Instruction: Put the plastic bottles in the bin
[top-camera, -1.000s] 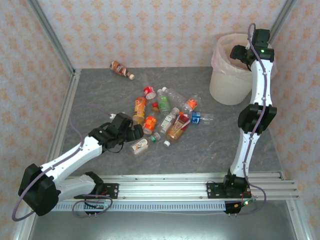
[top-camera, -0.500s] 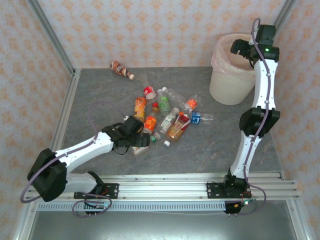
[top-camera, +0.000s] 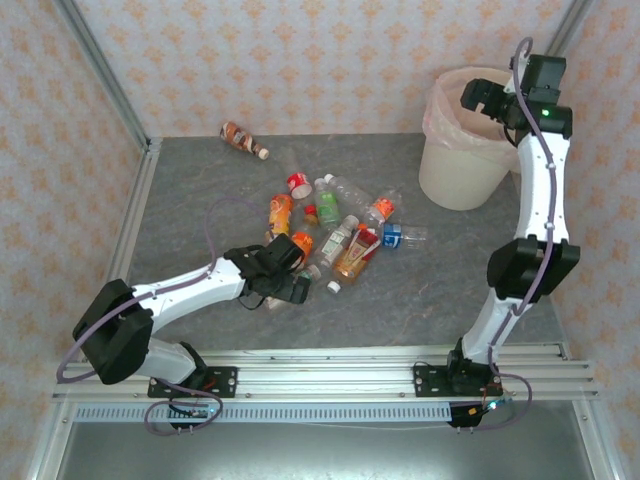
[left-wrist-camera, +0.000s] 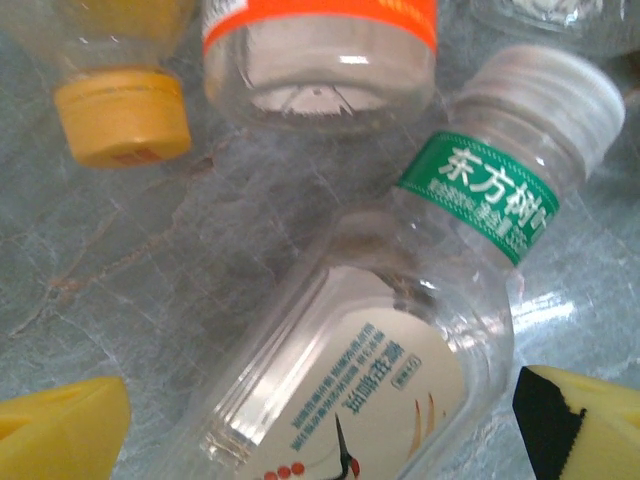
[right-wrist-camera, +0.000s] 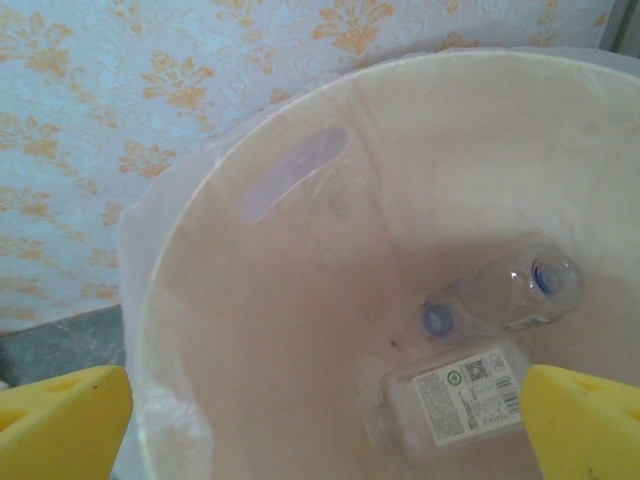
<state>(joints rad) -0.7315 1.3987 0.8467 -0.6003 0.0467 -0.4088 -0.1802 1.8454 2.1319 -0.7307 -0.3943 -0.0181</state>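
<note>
Several plastic bottles lie in a loose pile mid-table, and a brown one lies apart at the back. My left gripper is low over the pile's near edge. It stands open, its yellow fingertips on either side of a clear bottle with a cream label, green neck band and white cap. The right gripper hangs open above the bin. Inside the bin lie a clear blue-capped bottle and a square labelled one. Nothing is between the right gripper fingers.
An orange-labelled bottle and a yellow-capped one lie just beyond the left fingers. Patterned walls enclose the table on three sides. A metal rail runs along the near edge.
The left gripper has slid right from beside the pile onto its nearest bottle. The right arm has bent more and risen over the bin, and its jaws have spread wider.
</note>
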